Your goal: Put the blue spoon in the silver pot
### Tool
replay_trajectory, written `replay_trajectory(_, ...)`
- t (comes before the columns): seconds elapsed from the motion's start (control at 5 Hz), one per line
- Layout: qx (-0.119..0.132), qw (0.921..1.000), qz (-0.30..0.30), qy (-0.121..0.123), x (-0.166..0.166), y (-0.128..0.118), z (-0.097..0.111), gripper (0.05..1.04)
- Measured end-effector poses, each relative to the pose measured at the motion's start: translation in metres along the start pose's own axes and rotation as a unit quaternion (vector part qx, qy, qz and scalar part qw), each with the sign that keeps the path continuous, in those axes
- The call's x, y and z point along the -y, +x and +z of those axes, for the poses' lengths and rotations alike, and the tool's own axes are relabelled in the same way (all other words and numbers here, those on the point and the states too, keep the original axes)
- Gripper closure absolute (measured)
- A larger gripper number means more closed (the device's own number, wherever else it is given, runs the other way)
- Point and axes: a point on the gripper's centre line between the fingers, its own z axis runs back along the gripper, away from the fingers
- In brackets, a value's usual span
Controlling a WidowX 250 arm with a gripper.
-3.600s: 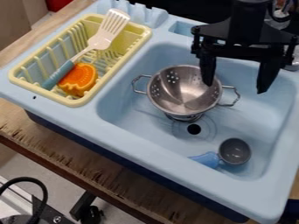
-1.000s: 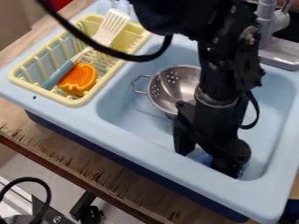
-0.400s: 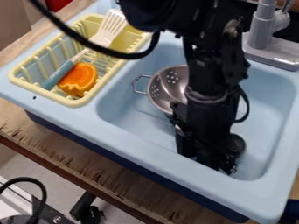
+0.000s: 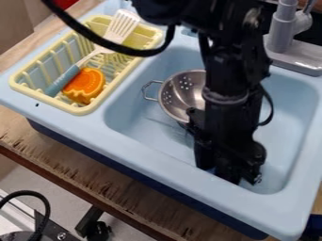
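Looks like a robotics lab: black robot arm [image 4: 228, 82], toy sink [image 4: 135, 141] with dish rack [image 4: 78, 111], worn wooden bench [image 4: 107, 181], loose black cable [image 4: 45, 207].

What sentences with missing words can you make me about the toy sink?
The colour of the dish rack is ____.
The toy beside the spatula handle is coloured ____.
The silver pot has lots of small round ____ in its side.
The gripper is down in the blue ____.
Missing words: yellow; orange; holes; sink.
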Motion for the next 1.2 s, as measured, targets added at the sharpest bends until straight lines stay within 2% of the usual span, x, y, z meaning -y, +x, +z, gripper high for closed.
replay_trajectory(0.2, 0.02, 0.9997, -0.012, -0.009, 0.005, 0.007, 0.02, 0.726)
replay_trajectory(0.4, 0.066, 0.9975, 0.023, 0.003, 0.002, 0.01, 0.047, 0.726)
replay_trajectory(0.6, 0.067, 0.9942, 0.082, 0.019, -0.02, 0.011, 0.063, 0.726)
replay_trajectory(0.8, 0.066, 0.9846, 0.161, 0.011, -0.051, 0.007, 0.079, 0.726)
replay_trajectory(1.0, 0.047, 0.9726, 0.228, 0.001, -0.076, 0.009, 0.078, 0.726)
replay_trajectory(1.2, 0.025, 0.9723, 0.232, -0.004, -0.09, 0.007, 0.067, 0.726)
